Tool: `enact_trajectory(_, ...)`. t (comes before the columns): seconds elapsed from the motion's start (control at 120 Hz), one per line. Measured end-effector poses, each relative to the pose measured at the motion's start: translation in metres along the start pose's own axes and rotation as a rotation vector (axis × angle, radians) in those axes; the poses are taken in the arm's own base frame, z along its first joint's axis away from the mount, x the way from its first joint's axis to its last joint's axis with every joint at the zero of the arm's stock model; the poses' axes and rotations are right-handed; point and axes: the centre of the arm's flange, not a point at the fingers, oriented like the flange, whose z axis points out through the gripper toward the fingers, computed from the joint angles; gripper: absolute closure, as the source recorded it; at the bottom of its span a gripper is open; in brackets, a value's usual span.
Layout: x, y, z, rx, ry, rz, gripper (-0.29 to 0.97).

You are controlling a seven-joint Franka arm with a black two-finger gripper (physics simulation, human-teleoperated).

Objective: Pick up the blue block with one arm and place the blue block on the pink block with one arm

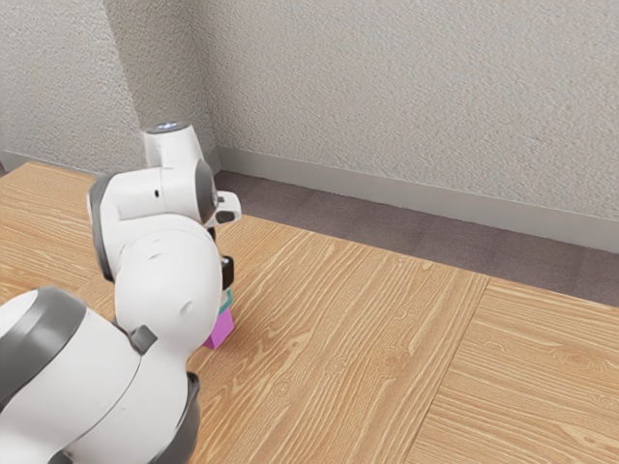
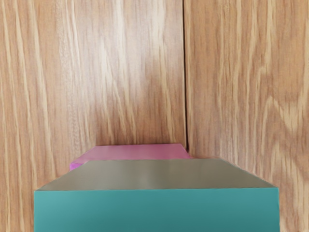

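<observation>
- The blue block [image 2: 157,210], teal in hue, lies directly under the hand in the wrist view, where it spans the near edge with its front face bright and its top face in dull shade.
- In the exterior view the blue block [image 1: 226,304] appears as a thin teal sliver, just below the gripper [image 1: 228,275] and right on top of the pink block [image 1: 220,330]. The two blocks look to be touching, with no gap between them.
- Most of the gripper is hidden behind the arm's white body [image 1: 160,280]; only a small black part pokes out above the blue block. Whether it is gripping the block or has let go cannot be told.
- In the wrist view the pink block [image 2: 137,152] peeks out beyond the far edge of the blue block, and one magenta corner shows at the side. The rest of it is covered by the blue block.
- The pink block stands on the wooden table [image 1: 387,338], near a seam between two planks [image 2: 184,72].
- Beyond the table's far edge lie a dark floor [image 1: 435,232], a grey baseboard [image 1: 406,193] and a rough pale wall [image 1: 435,87].
</observation>
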Motion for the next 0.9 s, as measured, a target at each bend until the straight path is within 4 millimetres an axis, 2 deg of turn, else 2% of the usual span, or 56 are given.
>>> enact_trajectory(0.208,-0.003,0.003,0.002,-0.001,-0.005,-0.002,0.33)
enact_trajectory(0.458,-0.017,-0.007,0.002,0.001,-0.014,-0.034,0.33)
enact_trajectory(0.9,-0.018,-0.015,-0.001,0.014,-0.012,-0.041,0.33)
